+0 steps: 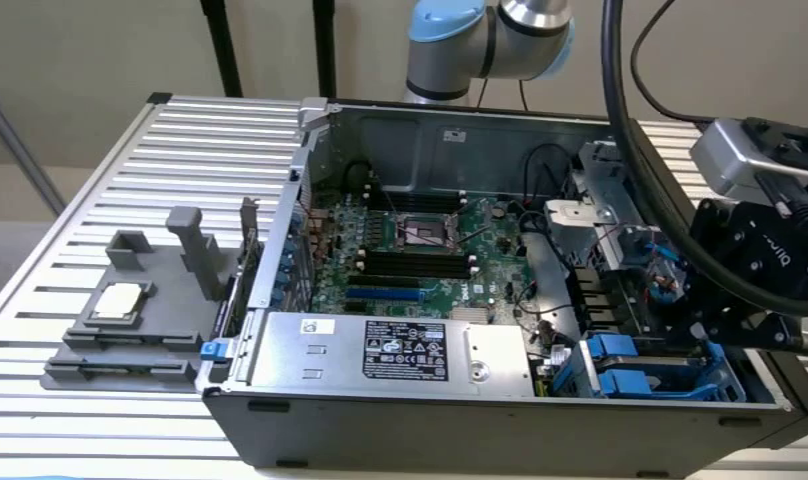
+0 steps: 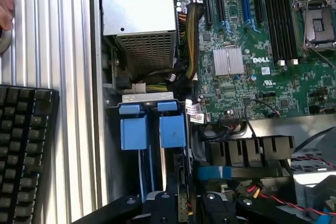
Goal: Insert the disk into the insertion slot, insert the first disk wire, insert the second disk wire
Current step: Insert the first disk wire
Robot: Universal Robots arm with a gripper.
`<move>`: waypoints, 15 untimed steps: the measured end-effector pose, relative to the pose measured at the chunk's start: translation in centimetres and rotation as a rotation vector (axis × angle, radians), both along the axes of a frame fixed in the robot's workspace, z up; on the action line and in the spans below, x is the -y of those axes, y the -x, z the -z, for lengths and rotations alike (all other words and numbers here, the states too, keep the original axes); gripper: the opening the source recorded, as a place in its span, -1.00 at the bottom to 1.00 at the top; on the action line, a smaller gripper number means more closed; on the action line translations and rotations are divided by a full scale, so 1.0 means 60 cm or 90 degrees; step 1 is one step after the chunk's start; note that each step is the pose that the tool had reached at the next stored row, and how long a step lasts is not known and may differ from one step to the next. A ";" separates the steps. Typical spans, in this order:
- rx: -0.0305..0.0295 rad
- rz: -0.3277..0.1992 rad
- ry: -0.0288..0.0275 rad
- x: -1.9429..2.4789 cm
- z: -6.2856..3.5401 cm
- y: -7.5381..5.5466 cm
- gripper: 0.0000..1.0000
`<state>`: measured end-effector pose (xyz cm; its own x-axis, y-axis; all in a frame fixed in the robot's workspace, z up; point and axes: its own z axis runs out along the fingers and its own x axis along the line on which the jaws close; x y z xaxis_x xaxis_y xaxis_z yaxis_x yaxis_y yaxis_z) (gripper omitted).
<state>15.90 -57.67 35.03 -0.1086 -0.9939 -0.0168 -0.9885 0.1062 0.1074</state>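
While the gripper (image 1: 684, 325) hangs low over the drive corner of the open computer case (image 1: 511, 420), at the exterior view's right, its jaws stand partly open. Just beside it the disk (image 2: 153, 129), in its blue carrier, sits on edge in the insertion slot (image 2: 113, 145), its long axis running down into the bay. Nearby lies the silver power supply (image 1: 391, 350). A keyboard (image 2: 23, 150) rests on the slatted surface (image 1: 97, 180).
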 end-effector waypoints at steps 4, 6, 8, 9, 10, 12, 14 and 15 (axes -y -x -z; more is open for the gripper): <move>0.0000 0.000 -0.0001 0.0000 -0.009 0.021 -0.51; 0.0000 0.000 0.0000 -0.0001 -0.011 0.034 -0.51; 0.0000 0.000 0.0000 -0.0001 -0.011 0.043 -0.51; 0.0000 0.000 -0.0001 0.0000 -0.011 0.043 -0.51; 0.0000 0.000 -0.0001 0.0000 -0.011 0.043 -0.51; 0.0000 0.000 -0.0001 0.0000 -0.011 0.043 -0.51; 0.0000 0.000 0.0000 0.0000 -0.011 0.043 -0.51; 0.0000 0.000 0.0000 0.0000 -0.011 0.043 -0.51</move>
